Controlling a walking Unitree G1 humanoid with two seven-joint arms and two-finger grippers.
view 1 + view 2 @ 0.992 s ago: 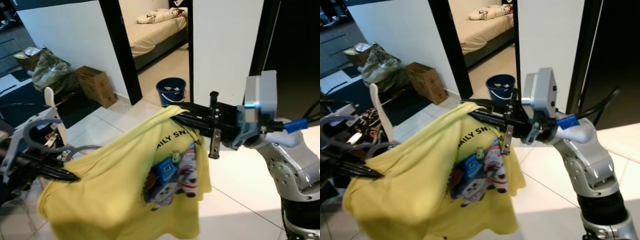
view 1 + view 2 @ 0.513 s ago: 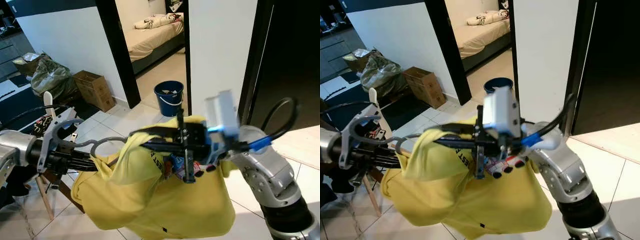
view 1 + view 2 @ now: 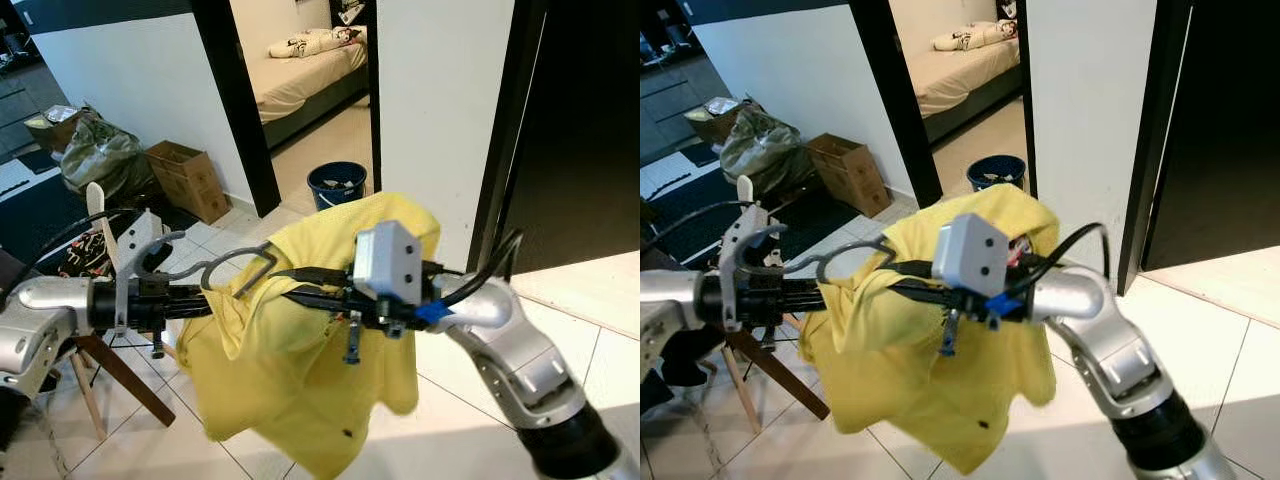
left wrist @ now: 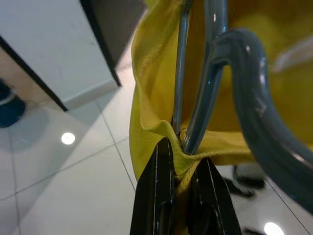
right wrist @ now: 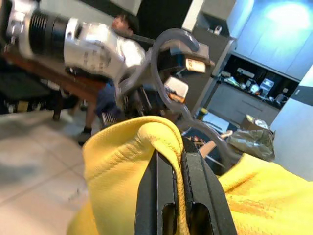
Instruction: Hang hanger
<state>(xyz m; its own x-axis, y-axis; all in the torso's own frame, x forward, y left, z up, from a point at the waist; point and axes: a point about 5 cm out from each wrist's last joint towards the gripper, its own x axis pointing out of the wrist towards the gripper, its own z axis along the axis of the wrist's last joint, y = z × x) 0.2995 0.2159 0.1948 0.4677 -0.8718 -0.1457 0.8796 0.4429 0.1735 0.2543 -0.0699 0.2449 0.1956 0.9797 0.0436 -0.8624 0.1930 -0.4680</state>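
A yellow T-shirt (image 3: 300,360) hangs bunched on a grey hanger (image 3: 235,268), carried in the air between my two arms. My left gripper (image 3: 208,300) is shut on the hanger's neck together with the shirt collar; the left wrist view shows its fingers (image 4: 157,196) pinching the grey wire (image 4: 198,122) and yellow cloth. From the right, my right gripper (image 3: 288,285) reaches in and is shut on a fold of the shirt (image 5: 127,147) close to the hook (image 5: 171,44). The two grippers sit close together. Most of the hanger is hidden under the cloth.
A blue bucket (image 3: 337,185) stands by the bedroom doorway, beside a white wall column (image 3: 440,100). Left of it lie a cardboard box (image 3: 188,175) and a stuffed bag (image 3: 98,152). A wooden chair (image 3: 105,345) is under my left arm. A person (image 5: 124,24) sits behind.
My right gripper has swung left toward the left one, gathering the spread shirt into a bunch. The hanger and shirt have come down a little, and the head camera has also shifted.
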